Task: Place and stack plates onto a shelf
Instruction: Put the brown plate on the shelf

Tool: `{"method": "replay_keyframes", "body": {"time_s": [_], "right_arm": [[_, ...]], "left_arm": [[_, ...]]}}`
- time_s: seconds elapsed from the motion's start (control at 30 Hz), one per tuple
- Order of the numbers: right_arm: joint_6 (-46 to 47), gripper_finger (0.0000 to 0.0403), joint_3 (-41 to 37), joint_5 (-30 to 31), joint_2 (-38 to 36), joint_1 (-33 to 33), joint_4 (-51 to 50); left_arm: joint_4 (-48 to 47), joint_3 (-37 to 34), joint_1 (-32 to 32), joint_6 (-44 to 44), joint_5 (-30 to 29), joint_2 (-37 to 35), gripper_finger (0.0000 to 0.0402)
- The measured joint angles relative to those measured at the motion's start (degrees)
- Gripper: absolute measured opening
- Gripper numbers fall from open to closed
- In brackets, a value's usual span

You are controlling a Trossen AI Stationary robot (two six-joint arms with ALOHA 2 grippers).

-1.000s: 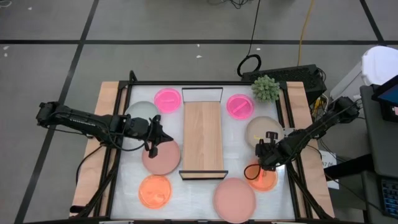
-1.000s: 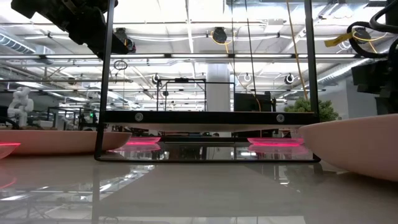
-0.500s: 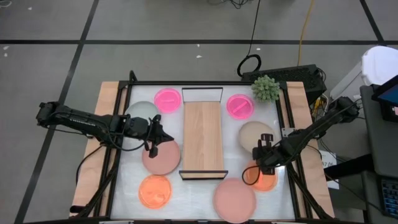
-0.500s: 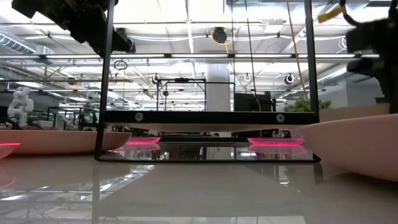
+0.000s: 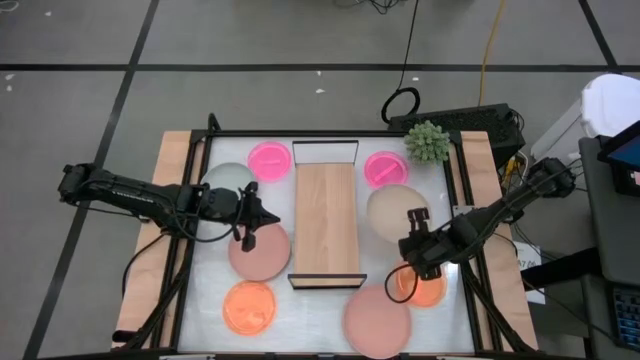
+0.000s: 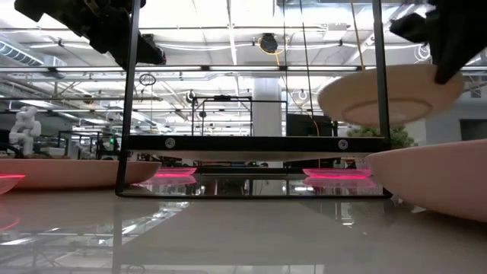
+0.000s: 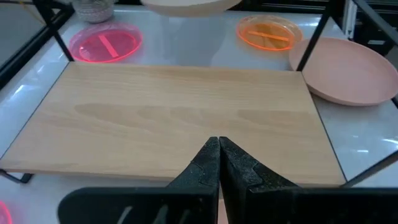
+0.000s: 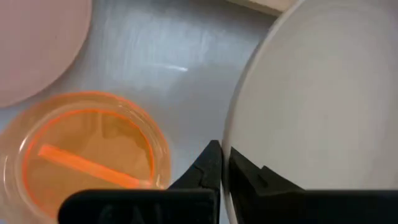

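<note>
The right pincer [image 5: 417, 243] grips a beige plate [image 5: 397, 212] by its rim and holds it in the air, clear of the counter [image 5: 325, 300], on the right side of the shelf [image 5: 326, 218]. Seen from counter height, the plate [image 6: 389, 96] hangs roughly level, above the height of the shelf board [image 6: 253, 144]. In the right wrist view the two fingers are clamped on the plate's edge, and a translucent orange plate [image 8: 81, 155] lies on the counter below.

The left pincer [image 5: 250, 219] hovers just left of the shelf, above a dusty-pink plate [image 5: 259, 254], its fingers pressed together and holding nothing. The left wrist view looks past the clenched tips across the bare wooden board [image 7: 174, 118].

Nothing rests on the shelf. On the counter lie two hot-pink plates [image 5: 269, 160] [image 5: 385, 169] at the far end, a pale grey-green plate [image 5: 222, 180] partly hidden under the left arm, a second orange plate [image 5: 249, 306] at the near left, and another dusty-pink plate [image 5: 377, 320] at the near edge. A spiky green plant [image 5: 427, 142] stands at the far right corner.
</note>
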Motion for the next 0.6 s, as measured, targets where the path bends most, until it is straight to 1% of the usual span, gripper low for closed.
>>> {"method": "replay_keyframes", "body": {"time_s": [0.17,0.27,0.4,0.5,0.6], "right_arm": [[-9.4,0.0,6.2,0.1,4.4,-0.9,-3.7],[-15.7,0.0,8.6,0.2,6.4,-1.5,-3.7],[-21.7,0.0,11.1,1.7,8.1,-2.0,-3.8],[-26.0,0.0,12.3,1.6,8.3,-2.3,-3.7],[-32.0,0.0,13.0,1.7,8.3,-2.3,-3.1]], "left_arm": [[2.0,0.0,0.0,0.0,-0.2,0.0,0.0004],[5.1,0.0,0.0,0.2,-0.2,0.0,0.0004],[8.5,0.0,0.0,3.1,-0.3,0.0,0.0005],[11.4,0.0,0.0,4.9,-0.3,0.2,0.0024],[16.1,0.0,-0.1,7.2,-0.9,1.8,0.0066]]}}
